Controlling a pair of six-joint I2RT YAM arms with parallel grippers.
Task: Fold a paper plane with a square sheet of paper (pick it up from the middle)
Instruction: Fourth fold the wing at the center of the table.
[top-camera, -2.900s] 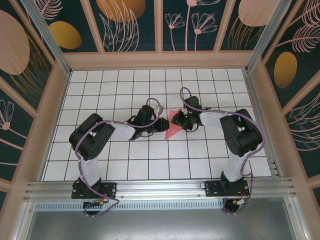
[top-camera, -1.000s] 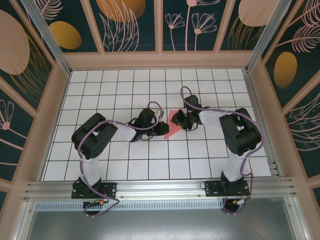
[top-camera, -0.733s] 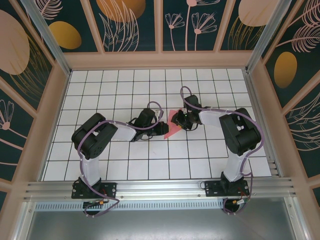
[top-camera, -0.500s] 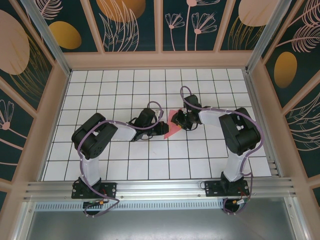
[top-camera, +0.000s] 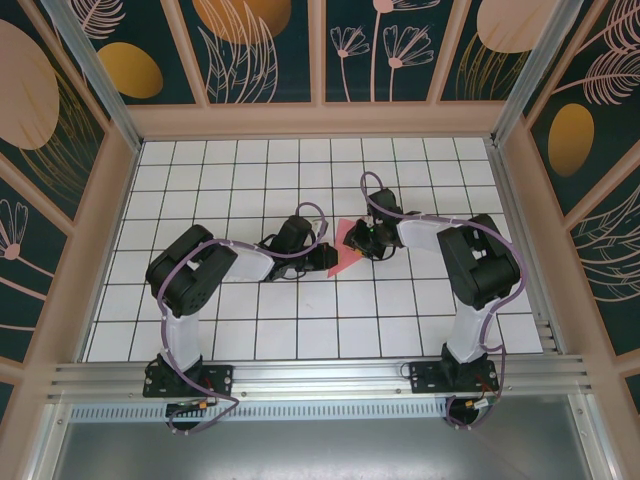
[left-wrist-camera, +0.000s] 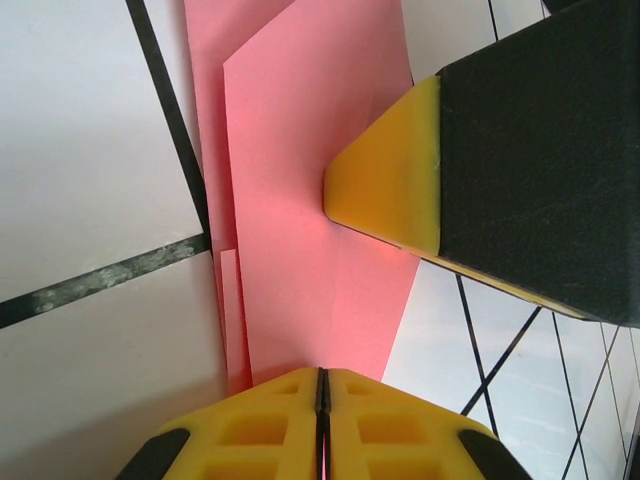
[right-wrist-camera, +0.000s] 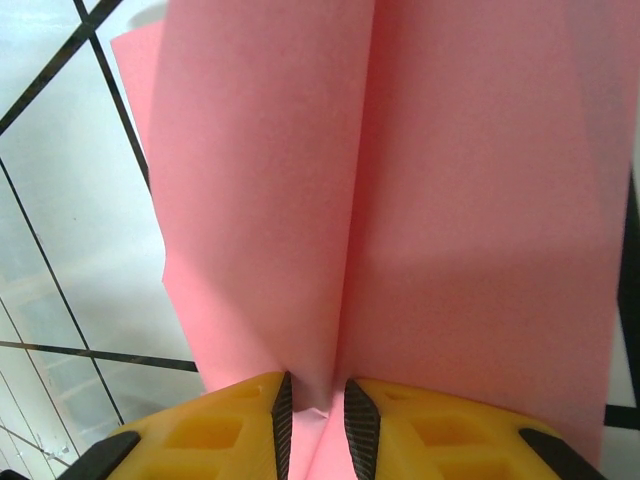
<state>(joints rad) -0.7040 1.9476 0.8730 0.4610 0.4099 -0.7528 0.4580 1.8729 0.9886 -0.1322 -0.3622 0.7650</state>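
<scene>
Open grid floor (top-camera: 250, 330) all round, arms crowd ctr paper (top-camera: 343, 260)

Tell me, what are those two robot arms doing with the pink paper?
They are folding the paper into a plane, in the middle of the table. The left hand is shut on one edge of it. The right hand has a fold of it between its fingers, which stand a little apart. The paper is already folded over in layers, but it does not look like a plane yet.
</scene>
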